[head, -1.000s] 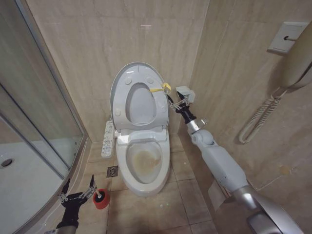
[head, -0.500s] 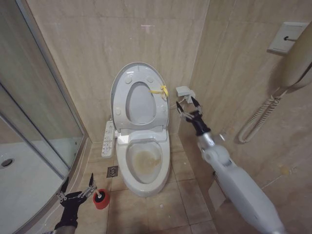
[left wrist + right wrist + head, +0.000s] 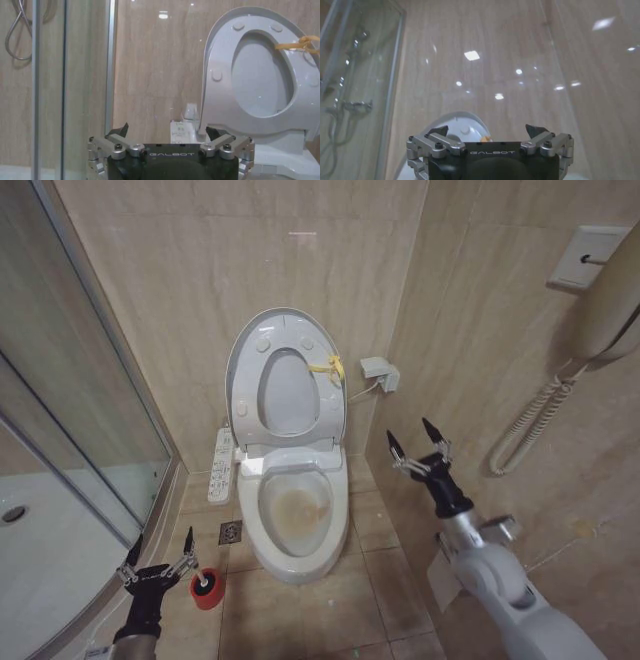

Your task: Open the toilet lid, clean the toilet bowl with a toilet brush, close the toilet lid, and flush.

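The toilet lid [image 3: 285, 370] stands upright against the far tiled wall with the seat ring raised in front of it, and a small yellow tag [image 3: 327, 367] hangs at its right edge; the left wrist view shows the same lid [image 3: 235, 45] with round bumpers on its underside. Below it the toilet bowl [image 3: 295, 510] sits open on the floor, yellowish-brown inside, with a narrow white button panel [image 3: 221, 465] along its left side. The toilet brush [image 3: 205, 585] stands in its small red cup on the floor tiles just left of the near end of the bowl. The left gripper [image 3: 160, 564] is low at the near left, beside the glass shower door [image 3: 80, 410], with its fingers spread wide and holding nothing; the brush cup is just to its right, not touched. The right gripper [image 3: 415, 442] is in the air to the right of the bowl, apart from the lid and below a small white wall fitting [image 3: 381, 371], its fingers also spread wide and empty, pointing up toward the far wall
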